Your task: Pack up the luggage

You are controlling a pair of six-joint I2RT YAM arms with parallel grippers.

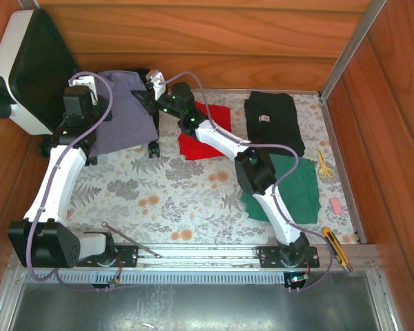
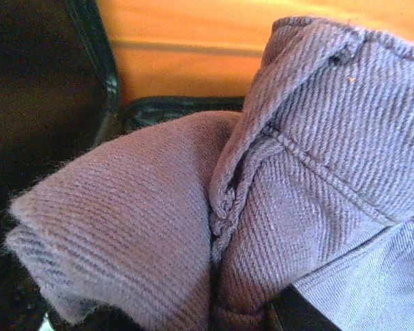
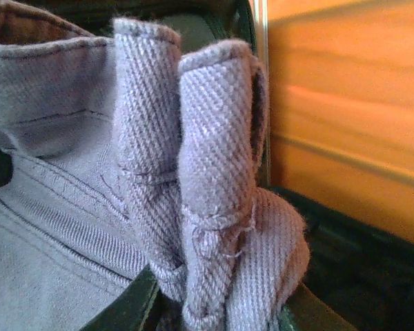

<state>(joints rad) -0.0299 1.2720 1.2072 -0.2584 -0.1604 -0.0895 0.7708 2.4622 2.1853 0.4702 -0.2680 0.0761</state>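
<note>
Small white hard-shell suitcase [image 1: 10, 48] lies open at the far-left table corner, its black-lined lid upright against the wooden wall. A folded grey-purple twill garment [image 1: 127, 117] drapes over its base. Left gripper [image 1: 86, 86] and right gripper [image 3: 214, 314] are each clamped on bunched fabric.

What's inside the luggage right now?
A bunched purple garment covers most of the open base of the luggage; black lining shows at the back. Anything beneath the fabric is hidden.
</note>
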